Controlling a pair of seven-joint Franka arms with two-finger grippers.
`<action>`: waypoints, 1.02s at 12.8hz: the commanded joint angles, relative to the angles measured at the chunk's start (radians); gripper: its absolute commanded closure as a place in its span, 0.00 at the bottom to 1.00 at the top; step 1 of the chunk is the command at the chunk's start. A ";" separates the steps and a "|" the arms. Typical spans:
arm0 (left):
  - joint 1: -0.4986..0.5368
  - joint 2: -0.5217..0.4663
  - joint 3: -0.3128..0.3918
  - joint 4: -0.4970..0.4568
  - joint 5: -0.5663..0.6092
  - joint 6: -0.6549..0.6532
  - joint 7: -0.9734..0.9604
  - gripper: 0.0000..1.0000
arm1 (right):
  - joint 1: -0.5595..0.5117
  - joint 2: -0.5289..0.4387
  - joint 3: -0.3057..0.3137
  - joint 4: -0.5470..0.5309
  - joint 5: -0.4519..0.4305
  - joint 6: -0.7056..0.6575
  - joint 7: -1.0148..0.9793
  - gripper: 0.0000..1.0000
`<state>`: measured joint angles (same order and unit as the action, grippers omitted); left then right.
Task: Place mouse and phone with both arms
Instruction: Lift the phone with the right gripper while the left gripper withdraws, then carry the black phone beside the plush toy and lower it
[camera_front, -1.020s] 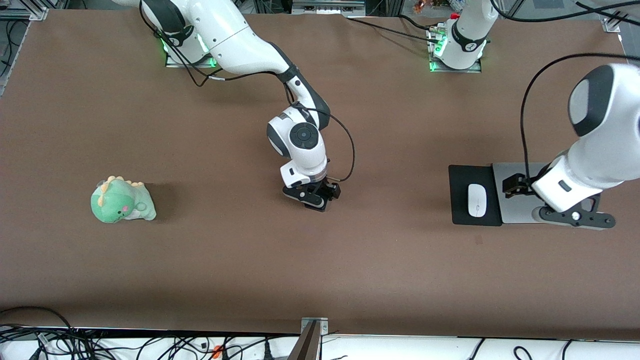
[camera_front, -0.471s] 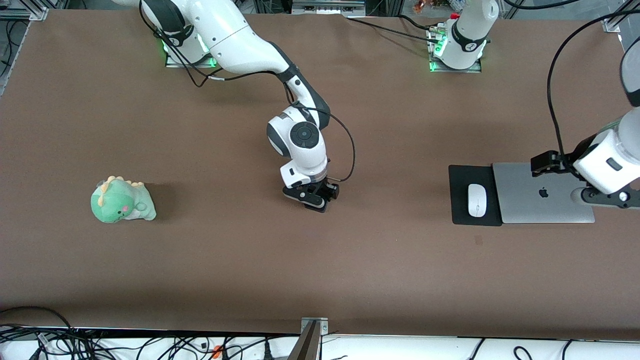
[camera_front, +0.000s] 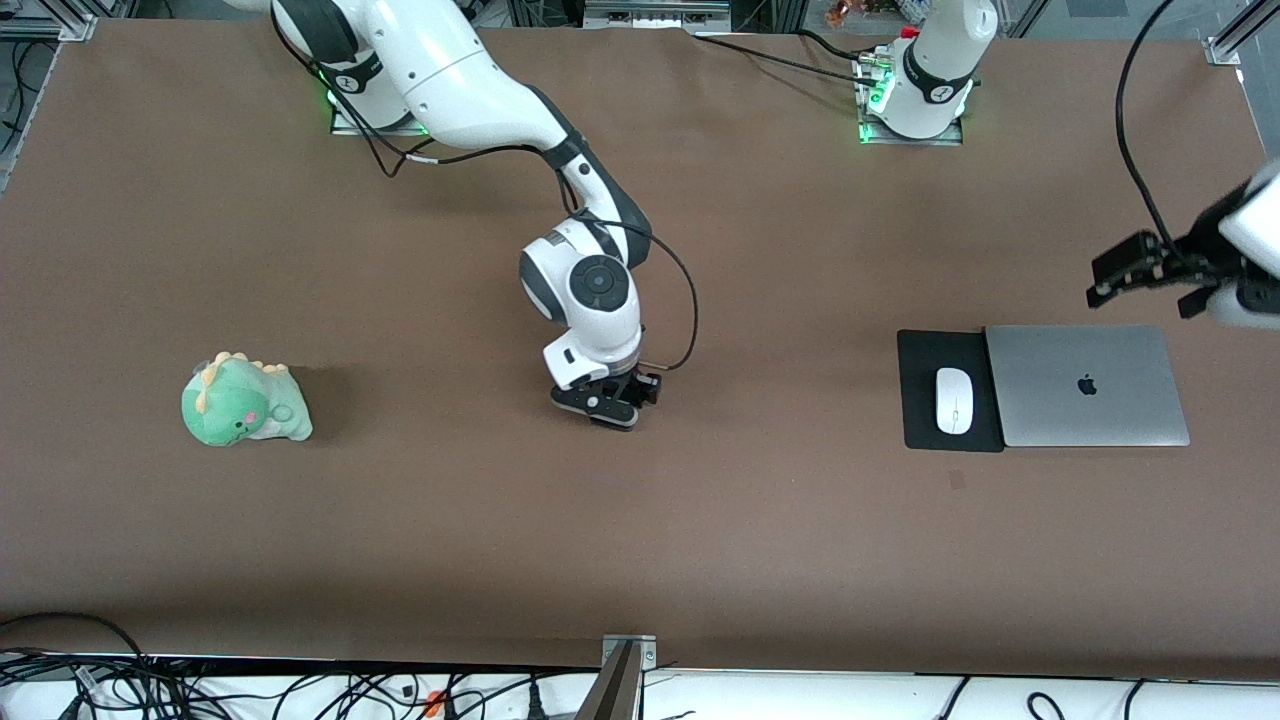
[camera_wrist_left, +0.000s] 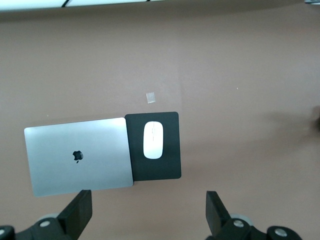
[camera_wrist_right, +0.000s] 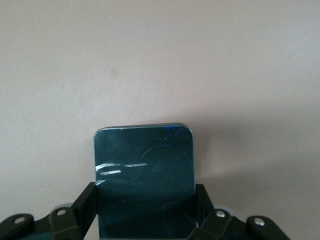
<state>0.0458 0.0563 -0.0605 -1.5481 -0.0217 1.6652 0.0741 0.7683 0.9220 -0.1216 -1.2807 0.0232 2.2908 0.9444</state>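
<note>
The black phone lies flat between the fingers of my right gripper, which is shut on its two long edges low over the middle of the table. From the front, that gripper hides the phone. The white mouse rests on a black mouse pad toward the left arm's end of the table. My left gripper hangs open and empty high above the table, with the mouse and pad well below it. The left arm's wrist shows at the front view's edge.
A closed silver laptop lies against the mouse pad's edge; it also shows in the left wrist view as the laptop. A green dinosaur plush sits toward the right arm's end of the table. Brown table surface lies between them.
My left gripper has risen off the laptop and drawn back toward the robots' side, staying open. The right gripper has shut on the phone and shifted slightly toward the right arm's end.
</note>
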 joint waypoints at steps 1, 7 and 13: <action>-0.009 -0.067 0.021 -0.115 -0.012 0.056 0.033 0.00 | -0.072 -0.096 0.011 -0.022 -0.008 -0.138 -0.174 0.46; -0.021 -0.056 -0.011 -0.078 0.043 0.030 0.027 0.00 | -0.294 -0.278 0.011 -0.267 0.001 -0.188 -0.603 0.46; -0.018 -0.061 -0.016 -0.069 0.043 -0.010 0.029 0.00 | -0.458 -0.365 0.011 -0.554 0.003 0.048 -0.851 0.46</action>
<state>0.0293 0.0008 -0.0767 -1.6326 0.0007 1.6818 0.0852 0.3512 0.6221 -0.1297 -1.7212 0.0236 2.2689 0.1487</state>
